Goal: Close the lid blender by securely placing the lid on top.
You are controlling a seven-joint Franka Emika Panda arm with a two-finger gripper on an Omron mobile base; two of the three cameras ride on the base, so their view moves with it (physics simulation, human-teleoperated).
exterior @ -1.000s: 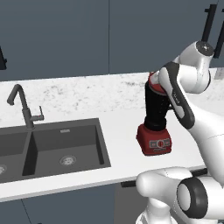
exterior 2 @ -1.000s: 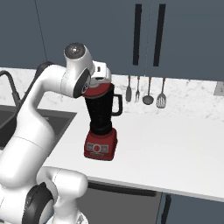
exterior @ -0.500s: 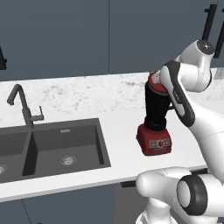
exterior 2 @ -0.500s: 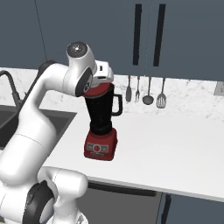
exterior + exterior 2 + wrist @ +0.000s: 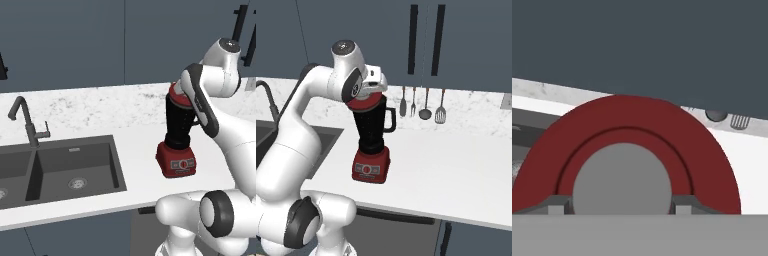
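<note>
Looking along my gripper (image 5: 623, 210) in the hand view, I see the red lid (image 5: 627, 125) large in the lower half of the frame, with its light grey knob (image 5: 622, 177) between my two finger tips (image 5: 558, 204), which press on it from left and right; so my jaws are closed on the knob and I hold the lid by it. In the right base view the lid (image 5: 367, 101) is in the upper centre of the frame, held at the top of the blender (image 5: 372, 137), off to the left of the jar's rim and a little tilted, so it is not yet seated. In the left base view the same lid (image 5: 177, 95) shows right of centre, partly behind my arm, at the top of the dark jar, whose red base stands on the white counter (image 5: 100, 115), to the right of the sink (image 5: 60, 165). I judge that the main part of the task is almost done: the lid is brought to the jar but is not yet lined up or resting on it. What is left, I think, is to line it up over the jar's rim and lower it on, then to open my fingers and lift away.
</note>
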